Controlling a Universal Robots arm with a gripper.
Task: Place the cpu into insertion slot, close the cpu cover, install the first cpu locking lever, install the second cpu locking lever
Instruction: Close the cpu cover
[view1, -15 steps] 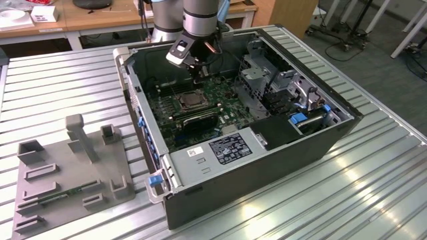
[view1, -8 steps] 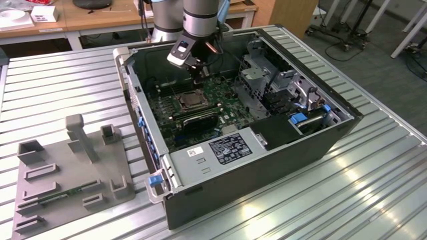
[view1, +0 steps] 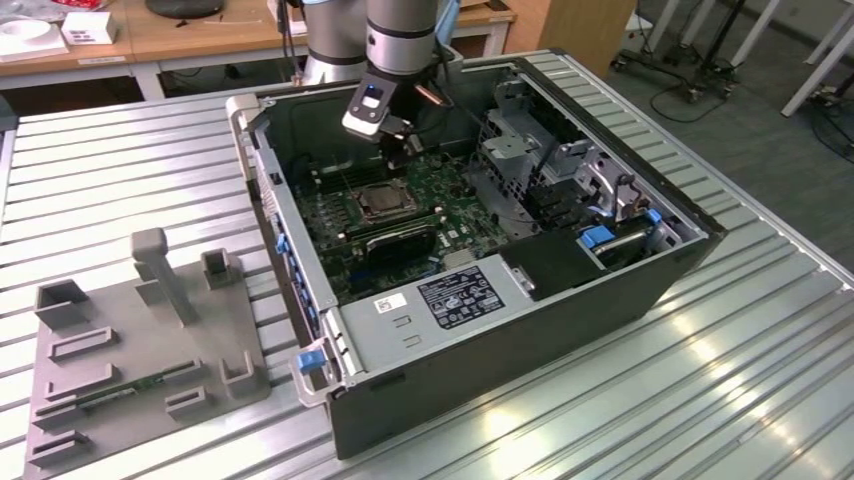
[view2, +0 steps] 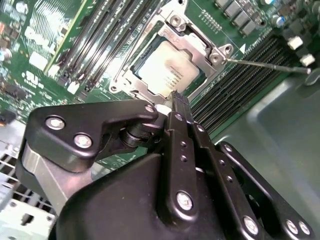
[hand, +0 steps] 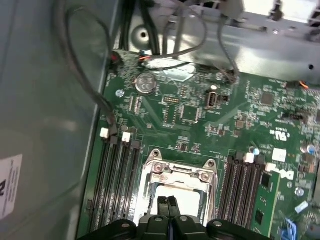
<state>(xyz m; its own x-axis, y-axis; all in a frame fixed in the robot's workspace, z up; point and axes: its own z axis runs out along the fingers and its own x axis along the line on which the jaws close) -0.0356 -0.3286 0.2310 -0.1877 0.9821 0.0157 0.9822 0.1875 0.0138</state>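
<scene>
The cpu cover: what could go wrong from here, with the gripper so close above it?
The gripper, fingers shut, hangs just over the cpu cover; pressing off-centre could scratch the cpu in its window. The thin lever sticks out over the memory slots and might bend if pushed sideways.

Jaws pressed together near the seated cpu (view2: 167, 71).

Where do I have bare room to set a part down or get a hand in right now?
Bare slatted table lies on the exterior view's right of the computer case, and beyond the grey fixture tray on its left. Inside the case it is crowded: the gripper, fingers shut, hangs close to the cpu, with memory slots on both sides.
</scene>
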